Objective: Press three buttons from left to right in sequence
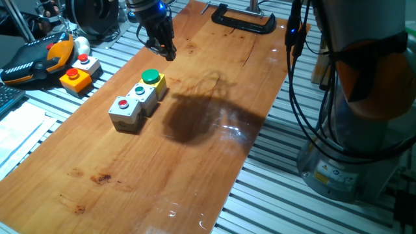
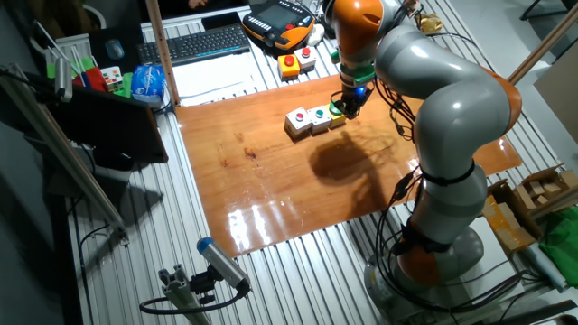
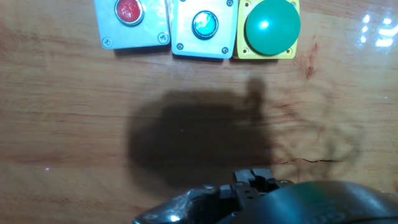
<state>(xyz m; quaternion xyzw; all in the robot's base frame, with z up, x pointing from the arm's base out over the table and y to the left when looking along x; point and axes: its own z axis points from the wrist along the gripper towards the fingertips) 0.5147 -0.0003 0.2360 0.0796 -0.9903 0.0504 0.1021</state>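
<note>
The three buttons (image 1: 138, 99) sit as a joined row left of centre in one fixed view: a grey box with a small red button (image 1: 123, 104) lowest and furthest left, a grey box with a small teal button (image 1: 140, 90) in the middle, and a yellow box with a big green button (image 1: 151, 77) at the upper right end. In the hand view the row runs along the top edge of the frame, red at left, teal in the middle, green at right. In the other fixed view it lies in the upper middle of the picture, on the far part of the wooden board.

The gripper (image 1: 162, 49) hangs above the board in the upper middle of one fixed view, just up and right of the green button and not touching it. The jaws are shut.

In the upper left of that view, off the board, stand a separate orange box with a red button (image 1: 75, 79) and a lone grey box with a red button (image 1: 86, 64). A black clamp (image 1: 244, 19) grips the board's far edge at the top.

The counter (image 1: 195, 140) is a glossy, reddish-brown wooden board on a slatted metal bed, with a dark shadow at its centre. A keyboard (image 2: 203, 41) lies at the top of the other fixed view.
</note>
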